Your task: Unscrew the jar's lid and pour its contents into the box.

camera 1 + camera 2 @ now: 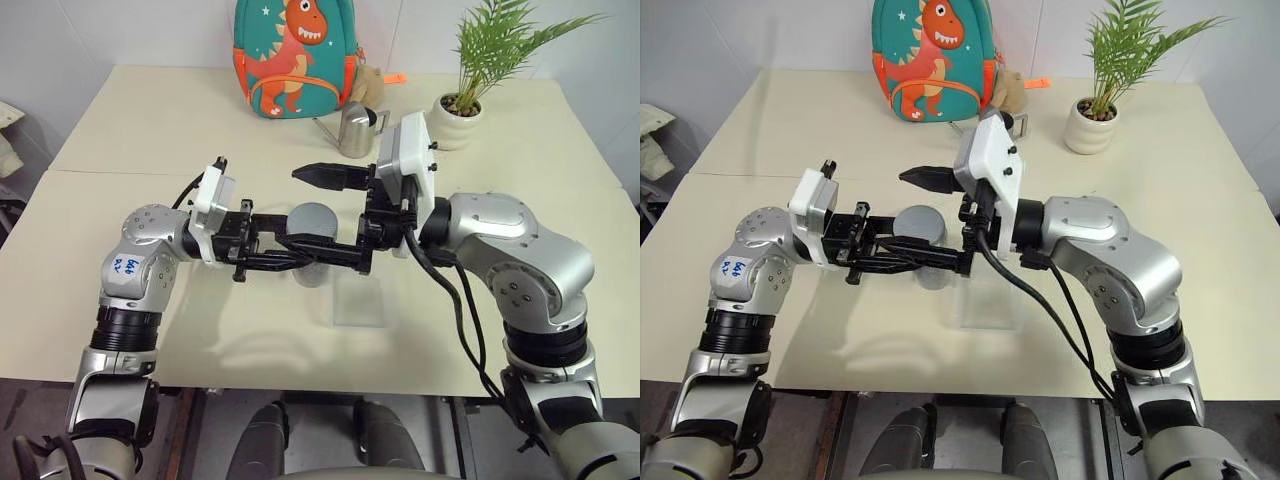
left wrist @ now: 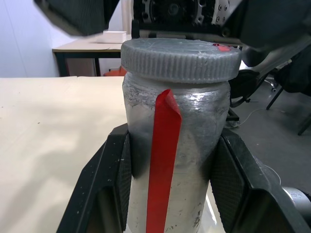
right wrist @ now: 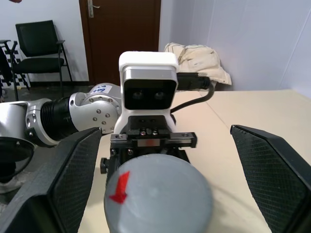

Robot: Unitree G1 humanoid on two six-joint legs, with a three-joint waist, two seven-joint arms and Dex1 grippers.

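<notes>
the table [image 1: 120, 150] lies open and bare to both sides of the arms, its near edge just below them; along the far edge stand a dinosaur backpack [image 1: 296, 55], a steel can [image 1: 354, 130] and a potted plant [image 1: 470, 95], well apart from the work; the jar [image 2: 175, 145] is held near the table's middle, pinched at its body by the left gripper [image 1: 325, 250], jaws tight against both sides; the grey lid [image 3: 158, 196] sits on top; the right gripper [image 3: 160, 179] straddles the lid, jaws spread wide, pads apart from it; the clear box [image 1: 358, 298] lies just beside the jar.
</notes>
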